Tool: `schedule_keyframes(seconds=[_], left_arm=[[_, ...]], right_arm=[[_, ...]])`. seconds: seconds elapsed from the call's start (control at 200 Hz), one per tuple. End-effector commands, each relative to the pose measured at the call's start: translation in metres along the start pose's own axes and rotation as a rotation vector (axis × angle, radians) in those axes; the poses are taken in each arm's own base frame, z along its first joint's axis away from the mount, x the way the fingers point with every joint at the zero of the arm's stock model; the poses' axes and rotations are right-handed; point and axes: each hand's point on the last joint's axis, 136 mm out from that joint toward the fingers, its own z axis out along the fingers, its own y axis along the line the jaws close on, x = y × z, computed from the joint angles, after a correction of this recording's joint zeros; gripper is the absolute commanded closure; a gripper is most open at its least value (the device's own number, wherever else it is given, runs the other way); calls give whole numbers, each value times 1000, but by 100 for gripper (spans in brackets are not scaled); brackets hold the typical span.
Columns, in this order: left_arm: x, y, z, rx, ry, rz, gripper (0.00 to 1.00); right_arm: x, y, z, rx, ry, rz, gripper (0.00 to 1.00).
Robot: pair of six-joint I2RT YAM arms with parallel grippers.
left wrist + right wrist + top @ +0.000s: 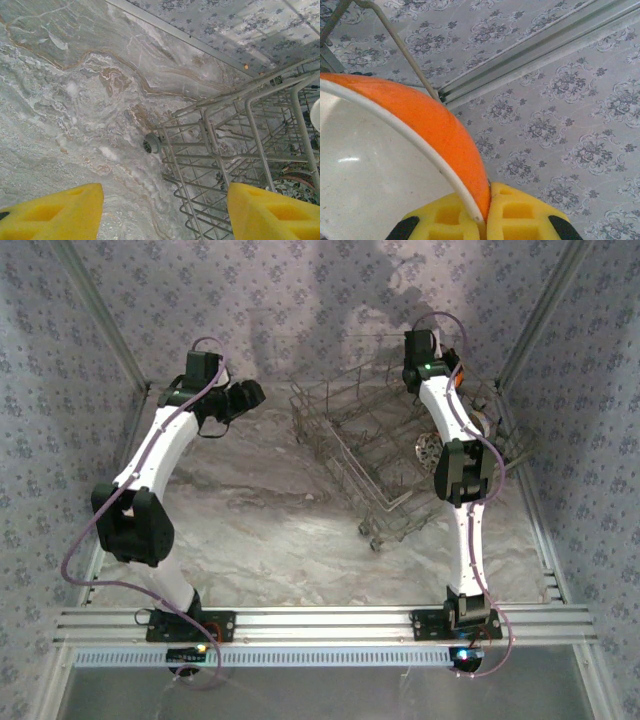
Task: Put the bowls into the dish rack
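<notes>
The right gripper (486, 212) pinches the rim of the orange bowl (435, 125) between its closed yellow fingers (520, 215) at the far side of the dish rack (370, 440) — while the left gripper (164, 200), fingers spread wide and holding nothing, hangs above the marble table (75, 100) just beside the rack's corner.

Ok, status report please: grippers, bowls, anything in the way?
Left gripper open, empty, beside dish rack corner. Right gripper shut on orange bowl rim. Patterned bowl already in rack. No obstacle seen.
</notes>
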Motion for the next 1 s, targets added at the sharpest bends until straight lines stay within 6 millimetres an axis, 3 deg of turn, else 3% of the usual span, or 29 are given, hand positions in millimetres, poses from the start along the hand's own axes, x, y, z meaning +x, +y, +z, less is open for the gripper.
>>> schedule_keyframes(seconds=[0.0, 0.51, 0.994], left_arm=[[-10, -7, -1, 43, -4, 40, 33], [-24, -11, 7, 86, 2, 61, 33], [-23, -11, 7, 98, 7, 70, 33]], right_arm=[[6, 5, 2, 15, 26, -63, 100], [3, 34, -3, -9, 11, -125, 100], [9, 42, 3, -20, 22, -159, 100]])
